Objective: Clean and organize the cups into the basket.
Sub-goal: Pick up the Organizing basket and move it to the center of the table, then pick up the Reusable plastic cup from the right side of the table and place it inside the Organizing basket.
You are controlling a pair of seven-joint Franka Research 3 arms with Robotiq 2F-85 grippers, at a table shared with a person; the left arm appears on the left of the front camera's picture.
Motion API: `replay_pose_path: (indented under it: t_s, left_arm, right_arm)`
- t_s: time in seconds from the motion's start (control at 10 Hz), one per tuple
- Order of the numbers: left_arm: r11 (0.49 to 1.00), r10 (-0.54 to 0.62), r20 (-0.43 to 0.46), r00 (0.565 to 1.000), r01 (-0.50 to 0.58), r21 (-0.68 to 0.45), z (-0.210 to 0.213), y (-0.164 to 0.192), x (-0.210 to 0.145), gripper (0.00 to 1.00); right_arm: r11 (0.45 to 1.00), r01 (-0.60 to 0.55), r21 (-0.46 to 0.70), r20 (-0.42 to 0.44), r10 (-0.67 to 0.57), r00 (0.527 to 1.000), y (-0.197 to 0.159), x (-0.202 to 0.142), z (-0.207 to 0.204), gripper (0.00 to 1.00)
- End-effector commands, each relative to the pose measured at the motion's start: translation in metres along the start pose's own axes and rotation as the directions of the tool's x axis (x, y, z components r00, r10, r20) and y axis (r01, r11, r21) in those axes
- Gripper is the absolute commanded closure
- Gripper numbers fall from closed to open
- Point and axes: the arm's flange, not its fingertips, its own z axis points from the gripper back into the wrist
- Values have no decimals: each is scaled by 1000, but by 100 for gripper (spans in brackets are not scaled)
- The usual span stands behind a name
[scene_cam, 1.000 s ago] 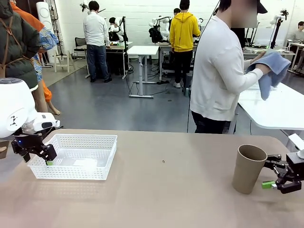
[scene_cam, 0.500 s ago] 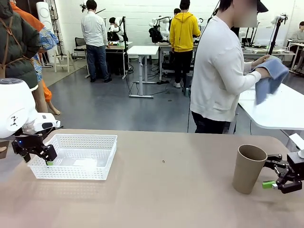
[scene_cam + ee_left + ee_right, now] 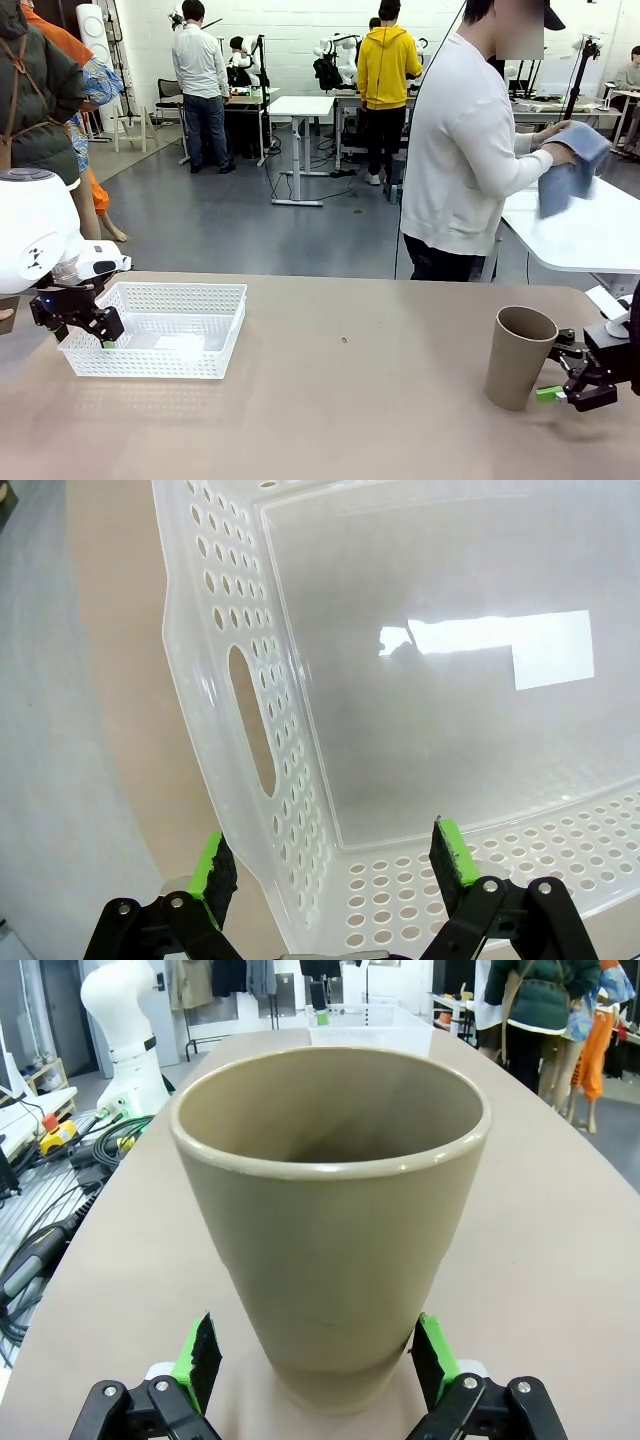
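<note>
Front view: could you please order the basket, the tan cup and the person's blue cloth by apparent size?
1. white basket, clearly the largest.
2-3. tan cup and blue cloth look about alike. The cloth is farther away and bunched, so I won't rank them.

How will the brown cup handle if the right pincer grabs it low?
Tall cup, narrow base: likely tips if pushed near the rim. Walls widen upward, so it probably wedges in the open right pincer rather than slipping down.

Bright, sharp; glare on basket (image 3: 430, 750) floor.
</note>
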Motion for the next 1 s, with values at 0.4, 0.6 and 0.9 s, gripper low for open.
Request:
replay_pose_path:
  t_s: [0.4,0.6,0.9]
  left_arm:
    - [1000,-7,21,1000,6,25,-7,0,2,0]
    - [1000,-13,27,1000,12,28,-6,0,1,0]
    - [1000,-13,31,999,12,16,-6,2,-1,0]
  right_arm:
    - [1000,16,15,-11,-16,1000,-13,4,-39,0]
    - [999,15,41,5,-16,1000,-17,6,-51,0]
    - [994,-68,81,63,63,996,-17,5,-60,9]
